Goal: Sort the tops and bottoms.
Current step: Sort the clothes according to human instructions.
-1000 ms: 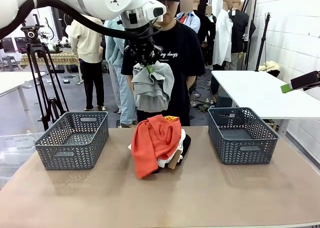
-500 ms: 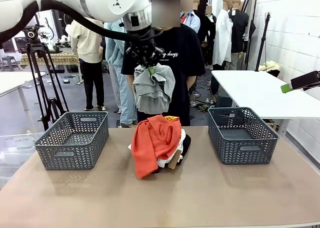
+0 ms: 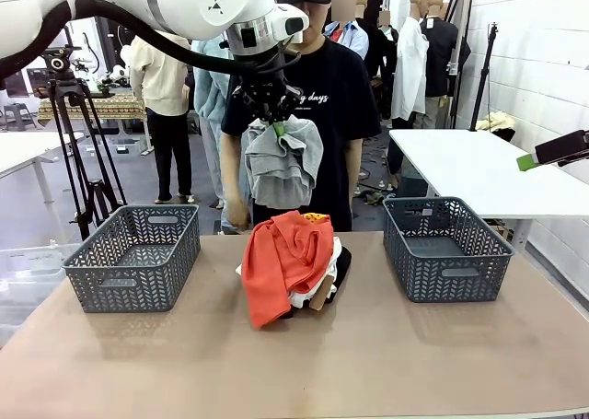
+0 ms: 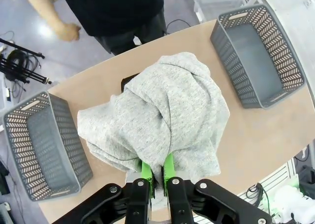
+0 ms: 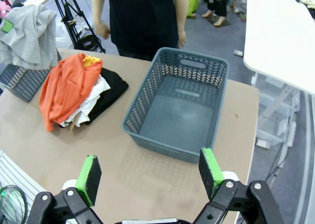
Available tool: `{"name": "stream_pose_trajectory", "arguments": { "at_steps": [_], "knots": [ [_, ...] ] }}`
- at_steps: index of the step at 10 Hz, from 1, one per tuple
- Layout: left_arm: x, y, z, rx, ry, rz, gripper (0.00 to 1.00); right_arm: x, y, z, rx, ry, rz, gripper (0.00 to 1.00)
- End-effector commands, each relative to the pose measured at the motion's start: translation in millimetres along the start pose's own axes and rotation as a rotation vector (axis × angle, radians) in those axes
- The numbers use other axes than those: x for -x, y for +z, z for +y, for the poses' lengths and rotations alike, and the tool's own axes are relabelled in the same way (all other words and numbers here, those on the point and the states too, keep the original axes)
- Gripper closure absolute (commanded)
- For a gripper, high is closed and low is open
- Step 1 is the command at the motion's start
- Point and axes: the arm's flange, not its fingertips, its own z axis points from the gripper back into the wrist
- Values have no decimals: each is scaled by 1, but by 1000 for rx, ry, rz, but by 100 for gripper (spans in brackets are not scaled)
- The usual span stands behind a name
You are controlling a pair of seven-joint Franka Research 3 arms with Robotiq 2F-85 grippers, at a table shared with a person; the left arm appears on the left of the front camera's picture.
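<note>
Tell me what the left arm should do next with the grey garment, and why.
Probably swing the left gripper sideways over a basket: it is shut on the grey garment, hanging clear above the pile, and the left basket and right basket are empty. Which one suits it, I cannot tell.

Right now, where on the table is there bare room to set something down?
Bare: the table strip along its near edge, and the gaps between the clothes pile and the left basket and the right basket. Both baskets are empty. Crowded: the middle, where the pile sits under the grey garment held by the left hand.
</note>
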Motion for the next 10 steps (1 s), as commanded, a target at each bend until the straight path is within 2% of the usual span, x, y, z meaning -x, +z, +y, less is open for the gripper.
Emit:
{"name": "stream_pose_trajectory", "arguments": {
  "at_steps": [1, 10],
  "knots": [
    [-2, 4, 2, 2, 6, -7, 100, 0, -1, 0, -16, -3, -3, 0],
    [-2, 4, 2, 2, 6, -7, 100, 0, -1, 0, -16, -3, -3, 0]
  ]
}}
